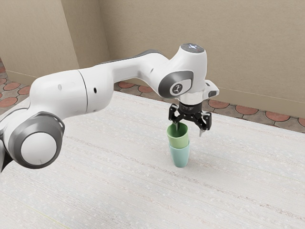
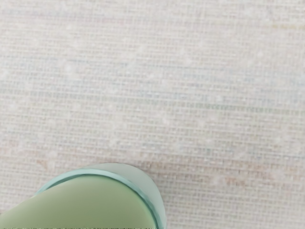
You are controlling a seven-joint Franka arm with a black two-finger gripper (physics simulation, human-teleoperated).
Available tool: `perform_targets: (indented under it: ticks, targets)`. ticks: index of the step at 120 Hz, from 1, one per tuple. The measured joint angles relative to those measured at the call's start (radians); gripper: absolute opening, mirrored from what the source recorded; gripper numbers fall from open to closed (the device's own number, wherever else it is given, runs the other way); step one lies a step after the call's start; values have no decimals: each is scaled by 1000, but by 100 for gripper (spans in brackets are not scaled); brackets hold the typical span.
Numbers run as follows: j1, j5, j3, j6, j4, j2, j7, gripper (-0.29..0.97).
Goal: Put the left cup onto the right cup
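A green cup (image 1: 177, 136) sits upright, nested in the mouth of a pale teal cup (image 1: 180, 156) that stands on the table. My gripper (image 1: 189, 129) hangs just above them with its fingers spread wide. One finger dips inside the green cup's rim and the other hangs outside its wall toward the exterior view's right, neither pressing on it. In the wrist view the green cup (image 2: 81, 205) lies right under my hand, with the teal cup's rim (image 2: 148, 187) ringing it.
The pale wood-grain table (image 1: 119, 181) spreads around the stacked cups. Its far edge runs behind my hand, with a tiled floor (image 1: 248, 110) and beige walls beyond.
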Motion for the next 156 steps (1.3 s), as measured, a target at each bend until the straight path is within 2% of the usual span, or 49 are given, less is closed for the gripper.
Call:
perform_targets:
  ticks: [39,75,97,119,156]
  targets:
    - [-8,-6,-8,-49,-12,-113,-12,67]
    - [-2,-53,12,-91,-105,-296,-12,68]
    - [2,-120,128,-125,-200,-424,7,68]
    - [11,-181,252,-137,-370,-583,49,68]
    - [164,-208,292,-146,-512,-746,163,68]
